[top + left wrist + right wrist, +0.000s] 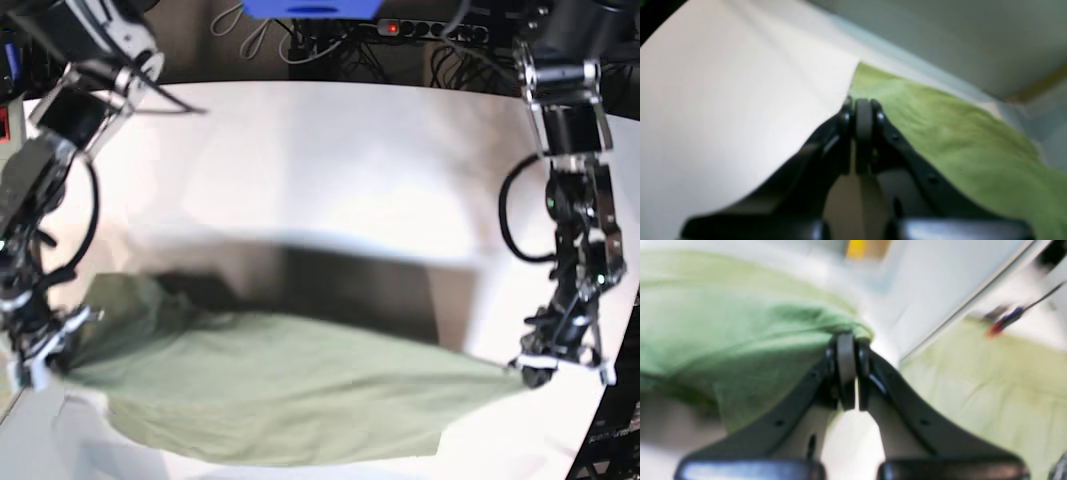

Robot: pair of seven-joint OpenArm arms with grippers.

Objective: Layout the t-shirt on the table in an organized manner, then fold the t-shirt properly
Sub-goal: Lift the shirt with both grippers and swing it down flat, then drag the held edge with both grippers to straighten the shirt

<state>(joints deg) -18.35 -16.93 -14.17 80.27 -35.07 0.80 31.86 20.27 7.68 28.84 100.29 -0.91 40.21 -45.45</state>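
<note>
Both arms low, left gripper [530, 372] and right gripper [45, 358] pinching t-shirt [280, 400] corners (stretched taut).

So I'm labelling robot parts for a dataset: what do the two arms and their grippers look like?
Both arms are black and silver-grey, built of blocky segments with black cables looping alongside. The left gripper and right gripper each have matte black fingers that curve, dotted with small screw holes, ending in dark flat pads.
</note>
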